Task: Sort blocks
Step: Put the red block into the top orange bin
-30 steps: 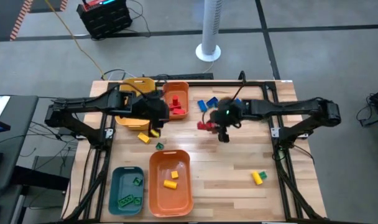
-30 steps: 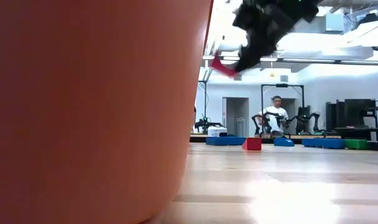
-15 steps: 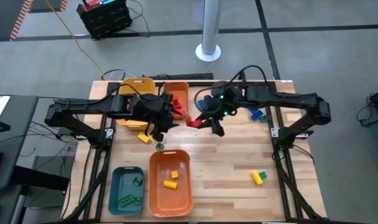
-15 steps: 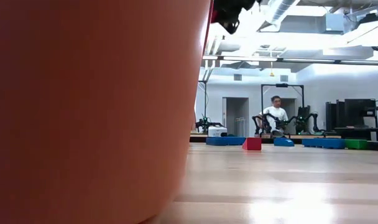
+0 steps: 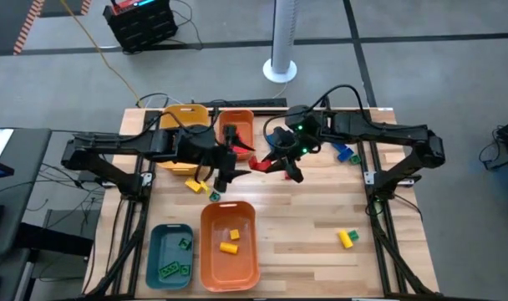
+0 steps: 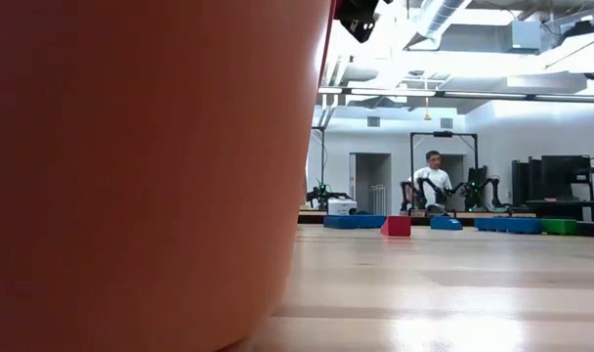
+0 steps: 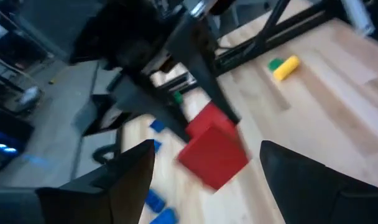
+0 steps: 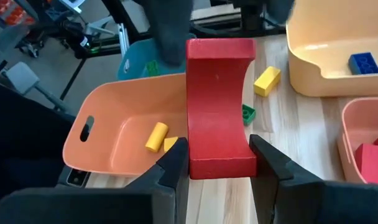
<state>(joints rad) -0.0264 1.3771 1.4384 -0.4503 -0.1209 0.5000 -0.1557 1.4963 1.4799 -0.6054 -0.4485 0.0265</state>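
- We see the table (image 5: 321, 217), pale wood planks, set on a grey floor; across it the low view shows a bright workshop where a person sits among other arms.
- Bins come next: a big orange bin (image 5: 230, 269) and a teal bin (image 5: 170, 242) at the near edge, a yellow bin (image 5: 185, 113) and a small orange bin (image 5: 241, 119) at the far edge. We judge each is meant to take one colour, since red pieces lie in the small orange one and green ones in the teal.
- The right gripper (image 5: 275, 164) hangs mid-table just beside the small orange bin, pinching a red block (image 8: 218, 109) between its fingers (image 8: 170, 165); we take it that it is carrying the block toward that bin.
- The left gripper (image 5: 225, 167) faces it close by, fingers (image 7: 124, 180) spread apart with nothing between them and the red block in front of them, perhaps for a handover.
- Loose blocks remain: blue ones (image 5: 347, 154) by the far right, a yellow-green pair (image 5: 347, 238) near right, a yellow one (image 5: 193, 185) left of centre.
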